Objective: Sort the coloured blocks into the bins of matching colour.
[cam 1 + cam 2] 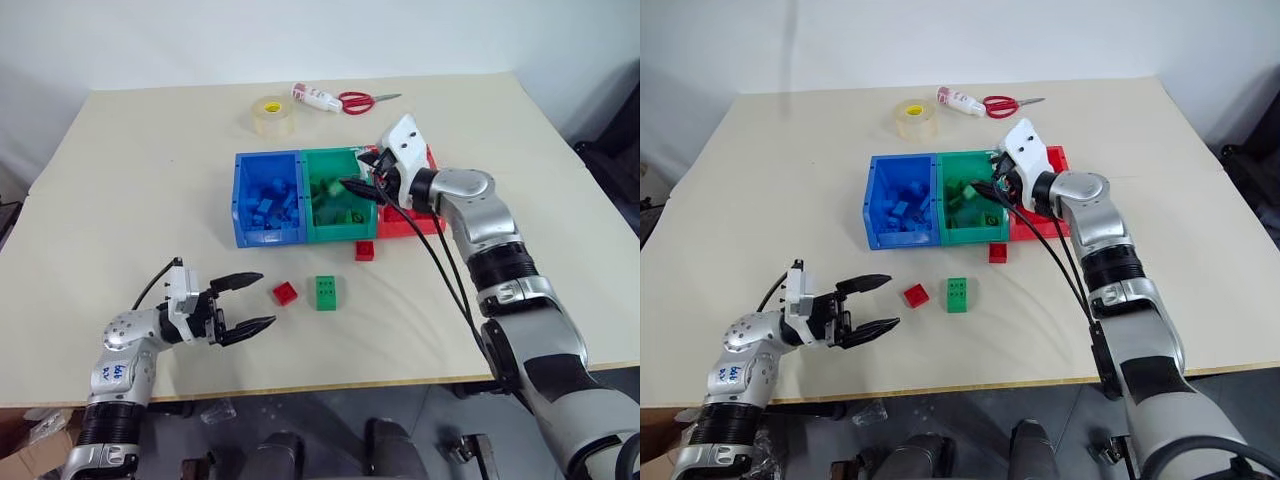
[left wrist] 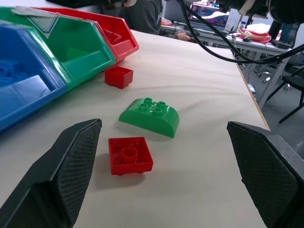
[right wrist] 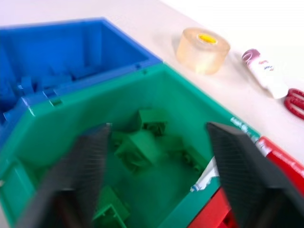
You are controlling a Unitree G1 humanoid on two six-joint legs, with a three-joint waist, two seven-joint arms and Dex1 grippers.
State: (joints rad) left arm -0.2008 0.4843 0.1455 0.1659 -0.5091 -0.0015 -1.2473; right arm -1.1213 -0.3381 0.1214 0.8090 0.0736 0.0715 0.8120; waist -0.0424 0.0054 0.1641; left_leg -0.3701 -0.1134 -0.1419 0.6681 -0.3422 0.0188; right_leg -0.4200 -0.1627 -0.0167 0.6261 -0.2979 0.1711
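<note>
Three joined bins stand mid-table: blue bin (image 1: pixel 243 200), green bin (image 1: pixel 340 235) and red bin (image 1: pixel 412 225). Blue blocks lie in the blue bin, and green blocks (image 3: pixel 142 145) lie in the green one. My right gripper (image 1: pixel 358 172) hovers over the green bin, open, with nothing between its fingers (image 3: pixel 83 171). On the table in front of the bins lie a red block (image 1: pixel 285 293), a green block (image 1: pixel 325 292) and another red block (image 1: pixel 365 250) close to the bins. My left gripper (image 1: pixel 266 299) is open and level, just left of the near red block (image 2: pixel 130 156).
A roll of clear tape (image 1: pixel 272 115), a white tube (image 1: pixel 315 97) and red-handled scissors (image 1: pixel 360 100) lie at the table's far side. Black cables (image 1: pixel 440 260) hang from my right arm over the table to the right of the bins.
</note>
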